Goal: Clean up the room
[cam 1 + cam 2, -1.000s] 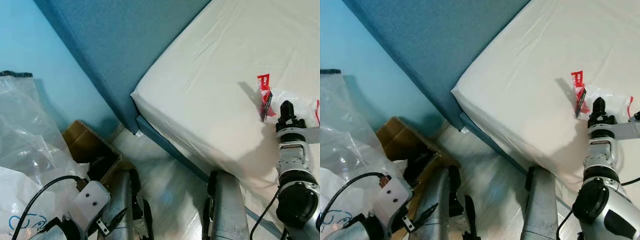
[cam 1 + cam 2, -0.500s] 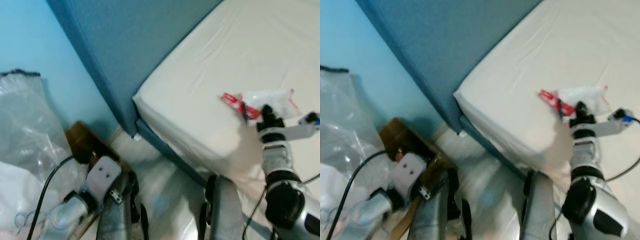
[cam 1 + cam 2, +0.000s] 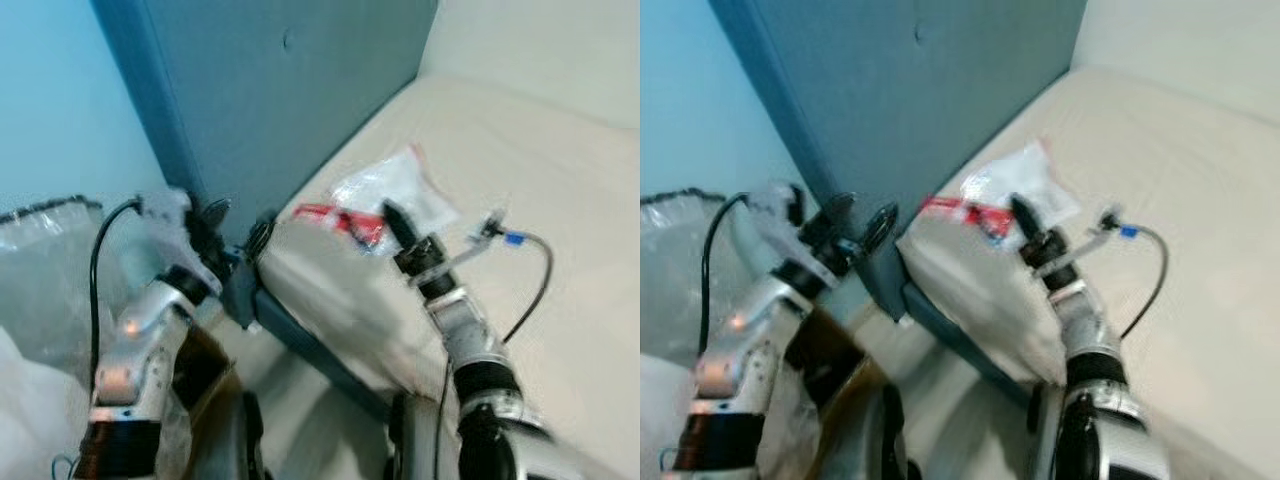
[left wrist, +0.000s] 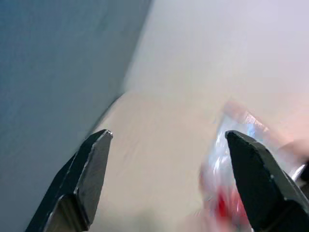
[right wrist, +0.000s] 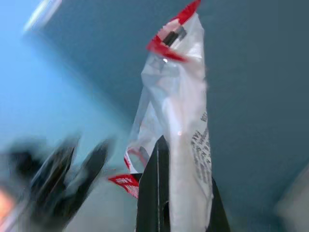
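A clear plastic wrapper with red print [image 3: 385,190] hangs in the air over the corner of the white mattress [image 3: 520,170]. My right gripper [image 3: 392,218] is shut on its lower end, and in the right wrist view the wrapper [image 5: 178,111] stands up from between the fingers [image 5: 154,193]. My left gripper [image 3: 235,232] is raised beside the mattress corner, a short way left of the wrapper. Its fingers [image 4: 91,164] are spread wide with nothing between them, and the wrapper [image 4: 231,159] shows blurred just beyond.
A tall blue headboard [image 3: 270,90] stands behind the mattress corner, against a light blue wall [image 3: 60,100]. A large clear plastic bag [image 3: 50,260] with a dark rim stands on the floor at the left. Something brown [image 3: 200,365] shows beneath my left arm.
The camera has swung upward. My right gripper has lifted the wrapper off the mattress and carried it left toward the bed corner. My left arm has risen from low down to beside that corner.
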Tool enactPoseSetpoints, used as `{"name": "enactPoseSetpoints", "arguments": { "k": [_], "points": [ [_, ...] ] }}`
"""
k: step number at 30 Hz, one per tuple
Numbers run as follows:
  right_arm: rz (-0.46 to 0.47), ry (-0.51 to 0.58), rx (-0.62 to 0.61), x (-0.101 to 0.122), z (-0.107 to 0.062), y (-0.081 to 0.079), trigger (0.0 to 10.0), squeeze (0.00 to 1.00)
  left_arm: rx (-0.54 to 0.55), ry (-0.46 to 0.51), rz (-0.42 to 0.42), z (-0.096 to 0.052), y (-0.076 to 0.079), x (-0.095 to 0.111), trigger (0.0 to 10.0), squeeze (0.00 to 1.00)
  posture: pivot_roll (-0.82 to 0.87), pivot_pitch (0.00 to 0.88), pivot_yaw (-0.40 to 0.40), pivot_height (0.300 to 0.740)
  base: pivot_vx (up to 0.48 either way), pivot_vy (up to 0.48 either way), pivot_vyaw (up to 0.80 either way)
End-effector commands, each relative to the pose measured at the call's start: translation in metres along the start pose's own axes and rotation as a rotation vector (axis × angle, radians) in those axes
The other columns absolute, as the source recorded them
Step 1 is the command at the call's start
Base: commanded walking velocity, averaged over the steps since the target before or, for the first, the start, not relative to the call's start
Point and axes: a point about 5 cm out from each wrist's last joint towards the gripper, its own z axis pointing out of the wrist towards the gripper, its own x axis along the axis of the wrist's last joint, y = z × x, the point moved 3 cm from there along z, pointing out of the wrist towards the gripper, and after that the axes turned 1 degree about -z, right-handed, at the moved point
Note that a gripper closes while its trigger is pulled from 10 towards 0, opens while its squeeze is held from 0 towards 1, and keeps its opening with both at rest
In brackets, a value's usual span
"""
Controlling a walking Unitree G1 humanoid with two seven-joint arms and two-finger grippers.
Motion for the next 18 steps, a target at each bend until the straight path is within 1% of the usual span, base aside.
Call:
{"name": "enactPoseSetpoints", "arguments": {
  "k": [1,2,3,4,5,6,7,9,11,12,13,14,15,16,17,18],
  "points": [
    [0.02,-0.051,0.119,-0.006,-0.001,-0.016,0.0,0.0,-0.124,0.038,-0.056,0.0,0.013,0.012,10.0,0.0,0.03,0.021,-0.023,0.562,0.0,0.0,0.0],
    [0.018,-0.123,0.182,-0.012,-0.005,-0.024,0.0,0.0,-0.235,0.036,-0.051,-0.003,0.023,0.02,10.0,0.0,0.03,0.007,-0.028,0.562,0.0,0.0,0.0],
    [0.018,-0.123,0.182,-0.012,-0.005,-0.024,0.0,0.0,-0.235,0.036,-0.051,-0.003,0.023,0.02,10.0,0.0,0.03,0.007,-0.028,0.562,0.0,0.0,0.0],
    [0.009,-0.162,0.2,-0.014,-0.008,-0.026,0.0,0.0,-0.297,0.021,-0.043,-0.007,0.029,0.022,10.0,0.0,0.03,0.003,-0.029,0.562,0.0,0.0,0.0],
    [0.009,-0.162,0.2,-0.014,-0.008,-0.026,0.0,0.0,-0.297,0.021,-0.043,-0.007,0.029,0.022,10.0,0.0,0.03,0.003,-0.029,0.562,0.0,0.0,0.0],
    [-0.005,-0.197,0.203,-0.014,-0.01,-0.025,0.0,0.0,-0.358,0.001,-0.033,-0.011,0.034,0.023,10.0,0.0,0.03,0.0,-0.033,0.562,0.0,0.0,0.0],
    [-0.023,-0.243,0.205,-0.013,-0.014,-0.027,0.0,0.0,-0.441,-0.03,-0.038,-0.016,0.041,0.025,10.0,0.0,0.02,0.0,-0.037,0.562,0.0,0.0,0.0],
    [-0.023,-0.243,0.205,-0.013,-0.014,-0.027,0.0,0.0,-0.441,-0.03,-0.038,-0.016,0.041,0.025,10.0,0.0,0.02,0.0,-0.037,0.562,0.0,0.0,0.0],
    [-0.045,-0.313,0.234,-0.012,-0.017,-0.032,0.0,0.0,-0.538,-0.093,-0.051,-0.021,0.049,0.022,10.0,0.0,0.01,0.0,-0.04,0.562,0.0,0.0,0.0],
    [-0.045,-0.313,0.234,-0.012,-0.017,-0.032,0.0,0.0,-0.538,-0.093,-0.051,-0.021,0.049,0.022,10.0,0.0,0.01,0.0,-0.04,0.562,0.0,0.0,0.0],
    [-0.063,-0.38,0.256,-0.018,-0.018,-0.035,0.0,0.0,-0.588,-0.14,-0.057,-0.024,0.053,0.017,10.0,0.0,0.01,0.0,-0.038,0.562,0.0,0.0,0.0],
    [-0.063,-0.38,0.256,-0.018,-0.018,-0.035,0.0,0.0,-0.588,-0.14,-0.057,-0.024,0.053,0.017,10.0,0.0,0.01,0.0,-0.038,0.562,0.0,0.0,0.0],
    [-0.078,-0.451,0.277,-0.025,-0.02,-0.039,0.0,0.0,-0.638,-0.187,-0.074,-0.028,0.058,0.011,10.0,0.0,0.0,0.0,-0.036,0.562,0.0,0.0,0.0],
    [-0.084,-0.499,0.291,-0.029,-0.021,-0.042,0.0,0.0,-0.67,-0.216,-0.089,-0.03,0.06,0.008,10.0,0.0,0.0,0.0,-0.036,0.562,0.0,0.0,0.0],
    [-0.085,-0.569,0.314,-0.039,-0.023,-0.047,0.0,0.0,-0.726,-0.282,-0.084,-0.035,0.065,0.0,10.0,0.45,0.0,0.0,-0.035,0.562,0.0,0.0,0.0],
    [-0.087,-0.604,0.328,-0.044,-0.025,-0.049,0.0,0.0,-0.739,-0.33,-0.058,-0.036,0.065,-0.008,10.0,0.42,0.0,0.0,-0.036,0.562,0.0,0.0,0.0]
  ]
}}
